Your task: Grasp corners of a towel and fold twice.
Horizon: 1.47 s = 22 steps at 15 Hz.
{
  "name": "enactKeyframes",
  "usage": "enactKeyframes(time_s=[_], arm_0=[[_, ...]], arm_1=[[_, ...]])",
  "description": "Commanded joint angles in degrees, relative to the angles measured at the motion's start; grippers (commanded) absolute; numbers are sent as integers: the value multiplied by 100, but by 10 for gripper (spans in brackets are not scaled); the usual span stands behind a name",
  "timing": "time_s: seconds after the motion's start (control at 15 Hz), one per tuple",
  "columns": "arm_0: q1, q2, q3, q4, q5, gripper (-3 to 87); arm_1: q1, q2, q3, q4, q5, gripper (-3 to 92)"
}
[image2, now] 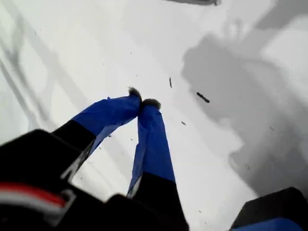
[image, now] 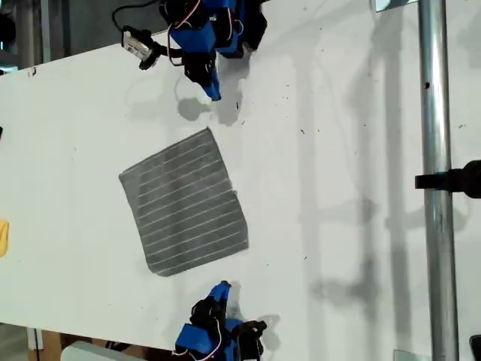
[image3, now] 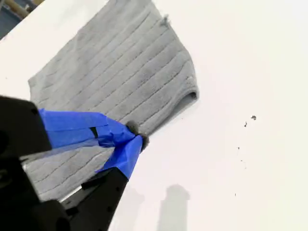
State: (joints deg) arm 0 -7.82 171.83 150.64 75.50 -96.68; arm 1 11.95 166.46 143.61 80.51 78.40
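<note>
On the table, exterior view: a grey, roughly square cloth towel with thin white stripes [image: 184, 203] lies flat on the white tabletop [image: 338, 188], just nine o'clock of centre, turned so one corner [image: 209, 131] points toward twelve.
Arms, exterior view: one blue-tipped arm [image: 207, 56] at twelve o'clock and another [image: 214, 323] at six, both clear of the cloth.
Other things, exterior view: a small yellow object [image: 3, 237] at the nine o'clock edge; a metal pole [image: 436, 180] at three.
First wrist view: the first gripper [image2: 144, 103] has its blue-taped tips pressed together over bare table with dark specks; no towel shows.
Second wrist view: the second gripper [image3: 137, 134] is also pinched closed, with no cloth visibly in it, and the towel [image3: 120, 72] lies just beyond, one rounded corner [image3: 192, 96] close by.
Step in hand: likely the reach for corners.
Doing it well: spread the jaws before descending, meet the very tips of two neighbouring corners, press lightly, then close, so that only cloth is taken.
</note>
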Motion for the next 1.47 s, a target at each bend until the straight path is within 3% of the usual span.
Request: enactKeyframes(time_s=[0.0,0.47,0.73,0.87,1.07,1.4], arm_0=[[149,-2224,-1925,-325,264,-29],[888,-6311,-6214,246,633,-29],[888,-6460,-6311,360,659,-29],[888,-6478,-6302,360,668,-29],[914,-6486,-6258,378,659,-29],[932,-6469,-6126,404,563,-29]], arm_1=[[396,-1441,-1775,272,-791,-3],[1573,-4825,-5607,1758,-3270,32],[1556,-5537,-6609,1863,-3779,248],[1644,-5862,-6935,2004,-4210,404],[1995,-5924,-6574,1775,-4869,421],[2030,-6346,-4737,246,-5678,397]])
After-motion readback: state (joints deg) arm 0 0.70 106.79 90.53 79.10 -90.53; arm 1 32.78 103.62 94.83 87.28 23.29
